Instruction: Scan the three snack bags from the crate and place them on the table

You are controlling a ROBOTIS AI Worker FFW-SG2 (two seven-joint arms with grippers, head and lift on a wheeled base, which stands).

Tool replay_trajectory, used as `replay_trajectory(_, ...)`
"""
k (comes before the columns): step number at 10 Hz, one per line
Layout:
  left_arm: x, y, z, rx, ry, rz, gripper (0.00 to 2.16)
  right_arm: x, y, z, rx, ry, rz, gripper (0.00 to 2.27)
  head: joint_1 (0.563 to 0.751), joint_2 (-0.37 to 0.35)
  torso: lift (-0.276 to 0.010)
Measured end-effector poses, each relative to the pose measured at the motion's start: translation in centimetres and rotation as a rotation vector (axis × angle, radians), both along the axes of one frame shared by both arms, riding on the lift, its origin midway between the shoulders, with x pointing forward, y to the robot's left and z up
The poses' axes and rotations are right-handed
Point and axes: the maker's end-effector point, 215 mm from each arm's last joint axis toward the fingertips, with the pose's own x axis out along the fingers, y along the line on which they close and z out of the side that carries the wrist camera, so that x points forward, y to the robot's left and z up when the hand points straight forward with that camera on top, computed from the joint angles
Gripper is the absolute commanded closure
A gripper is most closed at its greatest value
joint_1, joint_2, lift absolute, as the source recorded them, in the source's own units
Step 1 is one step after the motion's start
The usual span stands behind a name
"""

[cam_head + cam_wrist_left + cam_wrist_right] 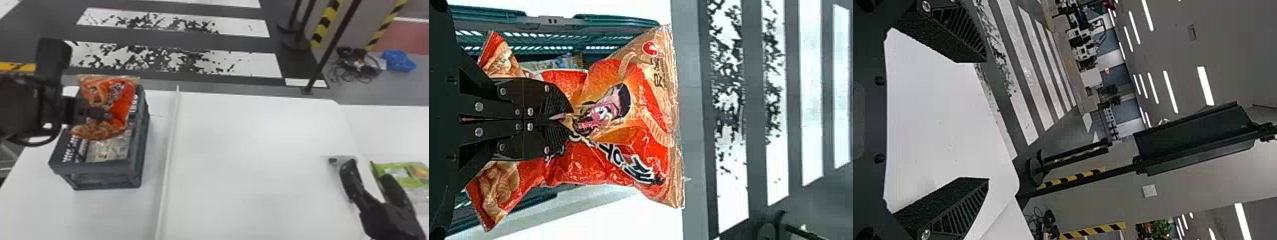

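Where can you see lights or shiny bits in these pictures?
Head view: the white table looks bright and washed out, with only soft, faint shading; left wrist view: small white glints on the wrinkly red snack bag; right wrist view: ceiling lights glow as white strips.

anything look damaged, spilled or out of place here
Nothing looks spilled. The red snack bag is creased where the left gripper pinches it over the crate, as you'd expect. Oddest are beyond the table: a loose tangle of cables on the floor, and white stripes marred by dark patches.
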Motion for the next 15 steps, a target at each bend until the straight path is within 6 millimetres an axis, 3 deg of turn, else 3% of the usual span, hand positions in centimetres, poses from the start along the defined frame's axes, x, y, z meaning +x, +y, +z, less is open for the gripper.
replay_trajectory(3, -1.9, -1.9, 4.3, -0.043, -0.119, -0.044, 2.01, 0.9, 0.2, -0.6, -0.004, 0.025, 0.006, 0.08, 0.695, -0.112, -0.036)
replay_trajectory(6, -3.5, -9.6, 5.7, -0.198, -0.146, -0.163, 2.01, 1.0, 0.2, -1.1, -0.011, 0.042, 0.004, 0.08, 0.695, -0.224, -0.036)
replay_trajectory(7, -4.1, -13.2, 5.2, -0.255, -0.125, -0.211, 2.01, 0.9, 0.2, -1.2, -0.012, 0.043, 0.001, 0.08, 0.695, -0.253, -0.036)
replay_trajectory(9, -6.1, -20.3, 2.3, -0.374, -0.027, -0.343, 2.01, 0.7, 0.1, -1.2, -0.013, 0.045, -0.005, 0.08, 0.695, -0.35, -0.036)
replay_trajectory(12, -7.2, -28.7, -1.8, -0.556, 0.036, -0.505, 1.99, 0.3, -0.4, -1.2, -0.014, 0.044, -0.022, 0.08, 0.695, -0.35, -0.036)
replay_trajectory(15, -10.1, -36.1, -6.6, -0.568, 0.193, -0.667, 1.93, 0.8, -0.4, -0.9, -0.007, 0.031, -0.026, 0.08, 0.695, -0.35, -0.036)
